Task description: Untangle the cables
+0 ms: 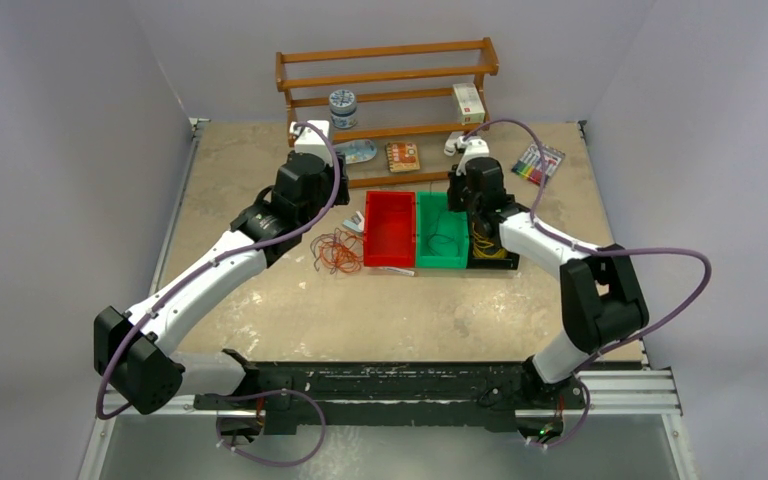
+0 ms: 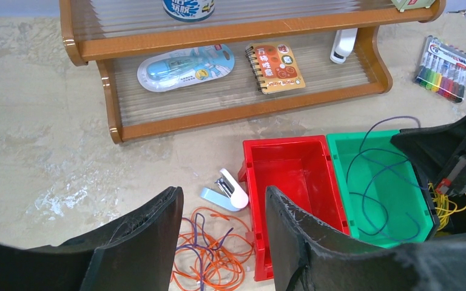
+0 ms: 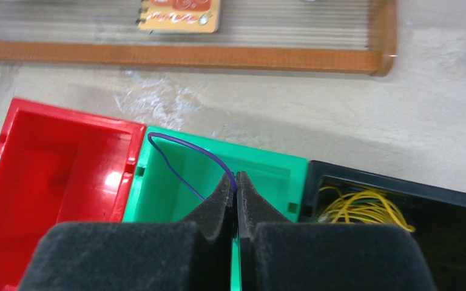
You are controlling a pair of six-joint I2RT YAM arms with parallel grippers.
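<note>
A tangle of orange cables [image 1: 338,252] with a purple strand lies on the table left of the red bin; it also shows in the left wrist view [image 2: 215,251]. My left gripper [image 2: 223,203] is open and empty above that tangle. My right gripper [image 3: 236,182] is shut on a purple cable [image 3: 185,148] over the green bin [image 3: 158,194]; the cable loops down into it [image 2: 376,176]. Yellow cables [image 3: 361,209] lie in the black bin [image 3: 394,188]. My right gripper shows in the top view [image 1: 465,205] over the green bin [image 1: 440,232].
The red bin [image 1: 390,228] holds nothing. A small white and blue stapler [image 2: 226,191] lies between the tangle and the red bin. A wooden shelf [image 1: 390,90] with a notebook, tape and boxes stands behind. A marker pack [image 1: 538,163] lies at the back right.
</note>
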